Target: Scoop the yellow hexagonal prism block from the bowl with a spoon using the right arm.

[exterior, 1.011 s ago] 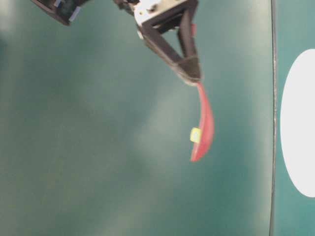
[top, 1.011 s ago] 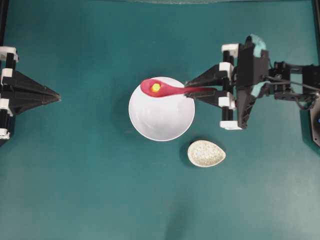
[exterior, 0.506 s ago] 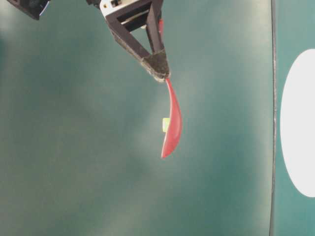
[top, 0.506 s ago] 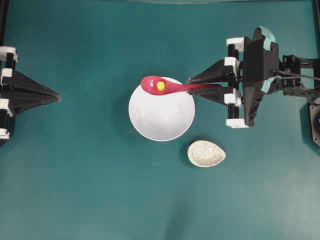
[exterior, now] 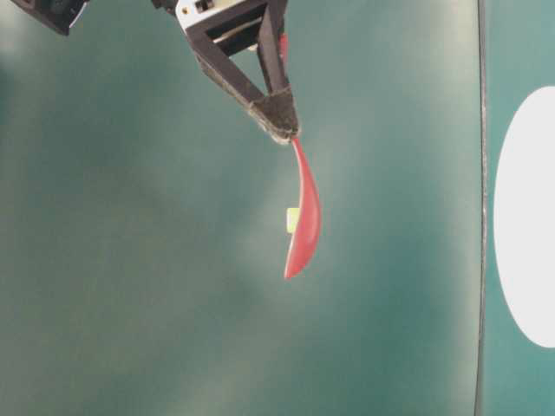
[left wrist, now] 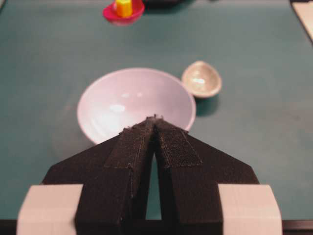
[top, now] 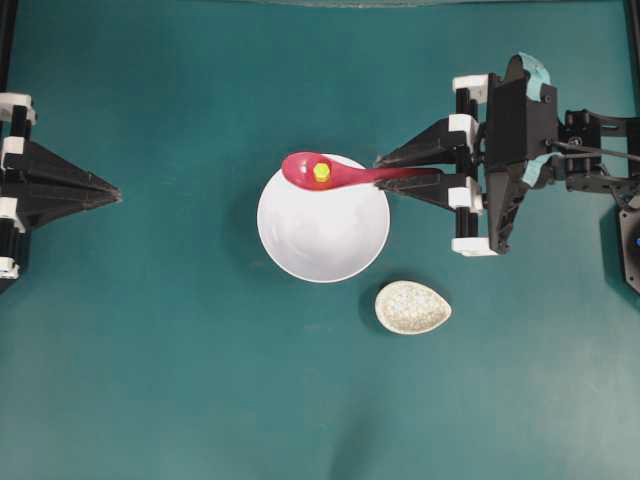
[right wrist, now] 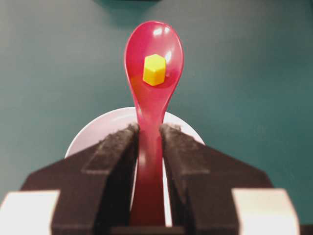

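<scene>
Two grippers are on show, one spoon, one yellow block, one white bowl, one speckled dish, all over a teal counter [top: 180, 380].

Far left, the left gripper [top: 118, 195] sits with its jaws pressed together, tips meeting at a point, nothing between them; the bowl [left wrist: 98, 105] lies straight ahead of those jaws, well apart from them.

Next across, the bowl [top: 323, 235] sits on the counter, nothing visible inside it. Over its far rim hangs the scoop of the spoon [top: 330, 174], and the yellow hexagonal prism block [top: 321, 172] sits in that scoop, out beyond the right jaws' tips.

Below and right of the bowl, the small speckled dish [top: 412, 307] rests near it, not touching.

Right side now: the right gripper [top: 380, 175] has its jaws pinching the spoon's handle [right wrist: 149, 161] from both sides, scoop pointing straight away from them.

Against a second ago, the right gripper has risen a little, the spoon has levelled, and the block has slid slightly toward the handle. Over the last half second, nothing shifts.

No brand, label or writing can be read anywhere.
</scene>
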Controlling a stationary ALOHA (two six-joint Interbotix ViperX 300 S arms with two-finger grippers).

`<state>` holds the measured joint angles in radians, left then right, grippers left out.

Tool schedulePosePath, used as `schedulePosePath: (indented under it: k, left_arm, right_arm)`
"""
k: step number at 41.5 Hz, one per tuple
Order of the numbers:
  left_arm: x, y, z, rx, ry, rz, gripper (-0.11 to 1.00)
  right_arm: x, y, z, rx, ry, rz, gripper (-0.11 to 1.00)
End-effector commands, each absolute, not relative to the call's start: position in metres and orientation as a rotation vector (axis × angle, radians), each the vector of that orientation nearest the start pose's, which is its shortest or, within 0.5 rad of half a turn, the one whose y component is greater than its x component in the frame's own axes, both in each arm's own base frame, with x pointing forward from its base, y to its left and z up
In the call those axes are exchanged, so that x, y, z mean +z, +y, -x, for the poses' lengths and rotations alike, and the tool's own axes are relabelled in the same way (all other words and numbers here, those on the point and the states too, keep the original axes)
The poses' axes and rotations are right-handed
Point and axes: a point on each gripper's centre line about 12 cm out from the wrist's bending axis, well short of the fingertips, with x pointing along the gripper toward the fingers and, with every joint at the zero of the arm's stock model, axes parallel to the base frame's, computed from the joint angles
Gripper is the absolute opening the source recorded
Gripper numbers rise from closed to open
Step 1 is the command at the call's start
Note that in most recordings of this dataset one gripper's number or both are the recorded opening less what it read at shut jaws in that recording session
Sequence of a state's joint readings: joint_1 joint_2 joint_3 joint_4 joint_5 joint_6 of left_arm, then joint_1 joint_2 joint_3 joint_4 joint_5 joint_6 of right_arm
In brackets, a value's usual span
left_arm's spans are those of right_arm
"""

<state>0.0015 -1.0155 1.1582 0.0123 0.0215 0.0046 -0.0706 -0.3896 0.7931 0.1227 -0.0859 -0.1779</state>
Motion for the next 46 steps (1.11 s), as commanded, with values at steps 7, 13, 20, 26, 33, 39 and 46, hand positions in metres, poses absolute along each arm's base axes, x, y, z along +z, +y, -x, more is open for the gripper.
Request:
schedulePosePath:
  k: [7, 13, 20, 26, 33, 39, 46]
  left_arm:
    - [0.2827, 0.0006, -0.1919, 0.002, 0.141, -0.02, 0.02]
    - [0.2836, 0.0006, -0.1917, 0.002, 0.138, -0.023, 0.02]
    - [0.283, 0.0006, -0.1916, 0.002, 0.14, -0.023, 0.02]
    - [0.2836, 0.0006, -0.1917, 0.002, 0.138, -0.021, 0.02]
    - [0.2836, 0.0006, -0.1917, 0.002, 0.138, -0.023, 0.02]
    - [0.2838, 0.0006, -0.1917, 0.002, 0.137, -0.023, 0.02]
    - [0.2836, 0.0006, -0.1917, 0.002, 0.138, -0.021, 0.02]
  right_arm:
    - [0.2892, -0.0236, -0.3296, -0.07, 0.271, 0.051, 0.24]
    - [0.2892, -0.0236, -0.3296, -0.07, 0.271, 0.051, 0.24]
    - [0.2903, -0.0237, -0.3295, -0.071, 0.265, 0.051, 0.24]
    - [0.2897, -0.0236, -0.3294, -0.07, 0.27, 0.051, 0.24]
    - [0.289, -0.0235, -0.3292, -0.07, 0.276, 0.046, 0.24]
    - [0.289, -0.0235, -0.3292, -0.07, 0.276, 0.047, 0.24]
    - [0.289, -0.0235, -0.3292, -0.069, 0.276, 0.052, 0.24]
